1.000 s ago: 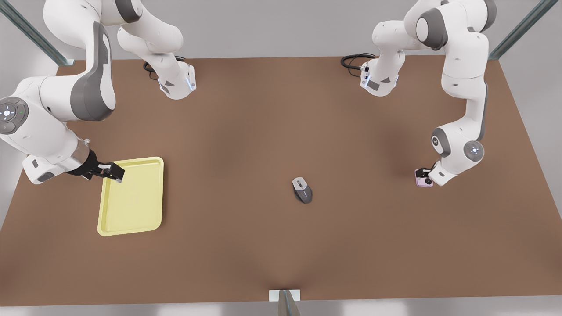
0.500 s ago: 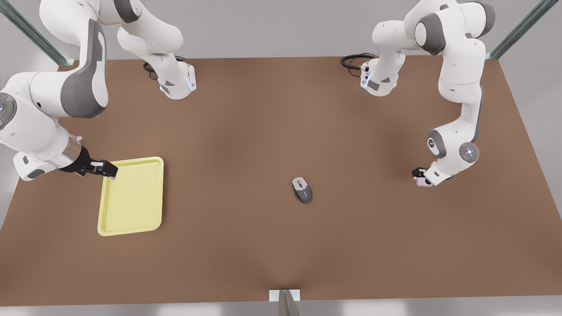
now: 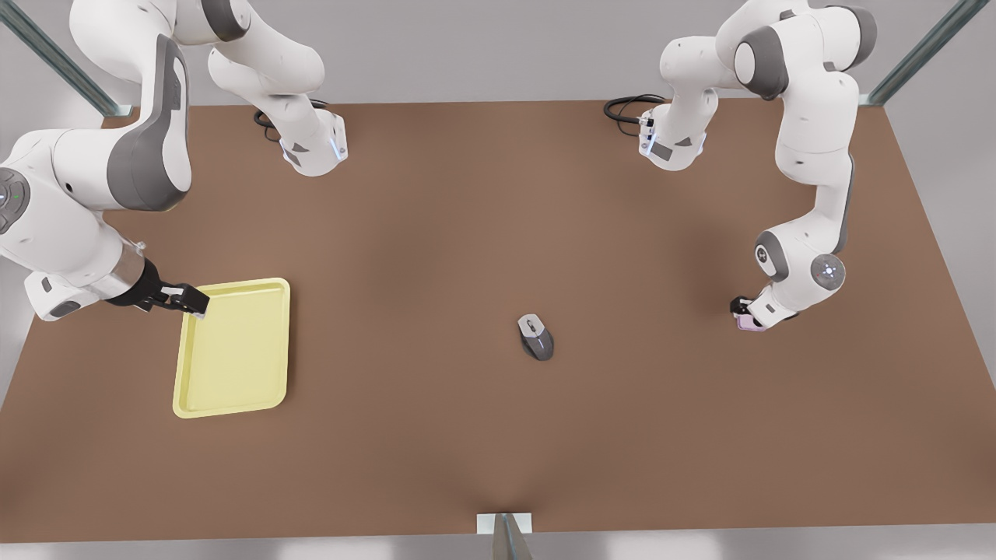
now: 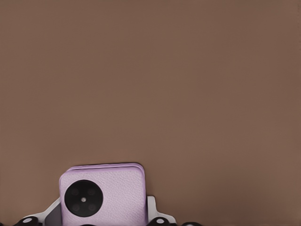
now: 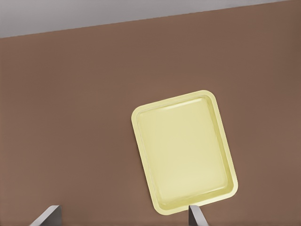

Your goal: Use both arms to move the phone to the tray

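The left claw (image 3: 745, 313) is straddling the phone (image 4: 104, 194), grip unclear; stiff, slick, thin, best pinched across its long edges. The right claw (image 3: 187, 299) is waiting open beside the tray (image 3: 233, 350).

light: even, soft — overhead | shadows: faint, diffuse under arms on table (image 3: 498, 233) | glare: none

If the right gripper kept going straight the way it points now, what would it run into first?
Most likely the tray. The right gripper, fingers open, sits at the tray's corner in the front view, and its wrist view looks straight across the tray. Height above the rim is hard to judge, so it could pass over.
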Controlling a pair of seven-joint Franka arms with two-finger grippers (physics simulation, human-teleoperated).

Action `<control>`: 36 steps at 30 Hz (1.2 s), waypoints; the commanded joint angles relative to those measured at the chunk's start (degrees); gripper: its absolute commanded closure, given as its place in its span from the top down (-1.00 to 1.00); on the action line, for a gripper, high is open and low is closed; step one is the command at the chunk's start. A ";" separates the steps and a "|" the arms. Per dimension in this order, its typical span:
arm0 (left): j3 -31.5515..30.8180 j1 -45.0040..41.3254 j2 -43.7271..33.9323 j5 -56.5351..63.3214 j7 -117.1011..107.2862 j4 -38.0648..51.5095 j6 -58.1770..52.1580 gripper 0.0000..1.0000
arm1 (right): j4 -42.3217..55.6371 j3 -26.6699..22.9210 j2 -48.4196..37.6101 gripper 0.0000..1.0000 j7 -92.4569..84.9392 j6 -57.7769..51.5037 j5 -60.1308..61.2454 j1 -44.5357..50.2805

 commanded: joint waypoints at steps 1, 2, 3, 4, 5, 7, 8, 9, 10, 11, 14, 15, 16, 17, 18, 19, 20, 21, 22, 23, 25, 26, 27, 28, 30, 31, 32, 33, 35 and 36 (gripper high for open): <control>0.06 -0.09 -0.44 -0.08 1.72 0.28 -1.41 0.64 | 0.03 0.01 -0.01 1.00 0.16 -0.05 0.03 0.07; 0.06 -0.09 -0.70 -0.08 1.72 0.54 -2.38 0.62 | 0.03 0.01 -0.10 1.00 0.16 -0.05 0.12 0.07; -0.02 -0.18 -0.88 -0.08 1.81 1.68 -3.87 0.62 | 0.03 0.01 -0.10 1.00 0.16 -0.05 0.03 0.07; -0.02 -0.35 -0.88 -0.08 1.72 2.82 -5.63 0.61 | 0.03 0.01 -0.10 1.00 0.16 -0.05 0.12 0.07; -0.11 -0.61 -0.88 -0.08 1.72 3.70 -6.42 0.61 | 0.03 -0.08 -0.10 1.00 0.16 -0.05 0.12 -0.10; -1.43 -0.88 -0.88 -0.08 0.31 6.16 -8.45 0.61 | 0.56 0.01 -0.10 1.00 0.16 -0.14 0.12 -0.10; -2.75 -0.88 -0.88 -0.08 -1.27 6.96 -8.97 0.61 | 0.56 0.01 -0.01 1.00 0.16 -0.05 0.21 -0.10; -4.50 -0.88 -0.79 -0.08 -3.81 8.45 -10.20 0.61 | 0.56 0.01 -0.01 1.00 0.16 -0.14 0.21 -0.28; -6.70 -1.49 -0.79 0.00 -7.59 9.59 -11.00 0.61 | 0.56 0.01 -0.01 1.00 0.16 -0.14 0.12 -0.19; -6.79 -3.77 -0.62 0.00 -10.41 10.74 -11.08 0.61 | 0.56 0.01 -0.01 1.00 0.16 -0.14 0.12 -0.28; -6.88 -14.85 0.70 0.00 -25.69 16.09 -11.96 0.61 | 0.56 0.01 -0.28 1.00 0.16 -0.49 0.03 -0.28; -6.88 -18.36 1.32 0.00 -31.58 19.61 -15.56 0.61 | 0.56 0.01 -0.01 1.00 0.16 -0.32 0.12 -0.10; -6.88 -22.49 2.28 0.09 -38.97 24.00 -19.34 0.61 | 0.64 0.01 -0.01 1.00 0.16 -0.32 0.12 -0.28; -6.88 -25.31 3.16 0.09 -43.71 26.20 -20.75 0.61 | 0.64 0.01 -0.01 1.00 0.16 -0.32 0.12 -0.37; -6.88 -28.29 3.86 0.01 -48.37 28.05 -21.71 0.61 | 0.64 0.01 -0.01 1.00 0.16 -0.23 0.12 -0.19; -6.88 -31.02 5.27 0.00 -52.24 31.03 -22.68 0.61 | 0.64 0.01 -0.01 1.00 0.16 -0.14 0.12 -0.37; -6.88 -33.66 7.12 0.00 -55.58 34.02 -23.30 0.61 | 0.64 0.01 -0.01 1.00 0.16 -0.14 0.12 -0.37; -6.97 -35.77 9.49 0.00 -58.75 38.24 -24.79 0.61 | 0.64 0.01 -0.01 1.00 0.16 -0.14 0.12 -0.37; -6.97 -38.14 11.95 -0.08 -62.00 42.11 -25.23 0.61 | 0.64 -0.08 -0.01 1.00 0.16 -0.14 0.12 -0.37; -6.97 -39.46 13.71 -0.08 -64.46 45.01 -25.32 0.61 | 0.64 0.01 -0.01 1.00 0.16 -0.05 0.12 -0.45; -7.75 -42.27 16.17 -0.08 -70.70 49.58 -25.32 0.61 | 0.64 -0.08 -0.01 1.00 0.16 -0.05 0.12 -0.63; -9.51 -42.36 17.22 0.00 -72.81 51.42 -25.23 0.61 | 0.73 -0.08 -0.01 1.00 0.16 -0.05 0.12 -0.63; -10.22 -43.59 19.77 0.09 -74.83 55.29 -25.06 0.61 | 0.73 -0.08 -0.01 1.00 0.16 -0.05 0.12 -0.63; -10.22 -44.82 23.02 0.09 -75.80 59.86 -24.53 0.61 | 0.73 -0.08 -0.01 1.00 0.16 -0.05 0.12 -0.63; -10.22 -45.96 27.94 0.18 -77.03 65.75 -21.12 0.61 | 0.73 -0.08 -0.01 1.00 0.16 -0.05 0.12 -0.63; -10.31 -45.97 29.96 0.09 -79.40 67.51 -18.12 0.61 | 0.73 -0.08 -0.01 1.00 0.16 -0.05 0.12 -0.63; -10.92 -45.88 31.02 0.00 -81.16 67.87 -16.80 0.61 | 0.73 -0.08 -0.01 1.00 0.16 -0.05 0.12 -0.63; -10.92 -45.79 31.99 -0.08 -81.78 67.95 -16.53 0.61 | 0.73 -0.08 -0.01 1.00 0.16 -0.05 0.12 -0.63; -10.92 -45.79 34.18 0.00 -81.69 69.53 -13.46 0.61 | 0.82 -0.08 -0.01 1.00 0.16 -0.05 0.12 -0.63; -10.92 -45.79 35.59 0.00 -81.78 71.38 -13.46 0.61 | 0.82 -0.08 -0.01 1.00 0.16 -0.05 0.12 -0.63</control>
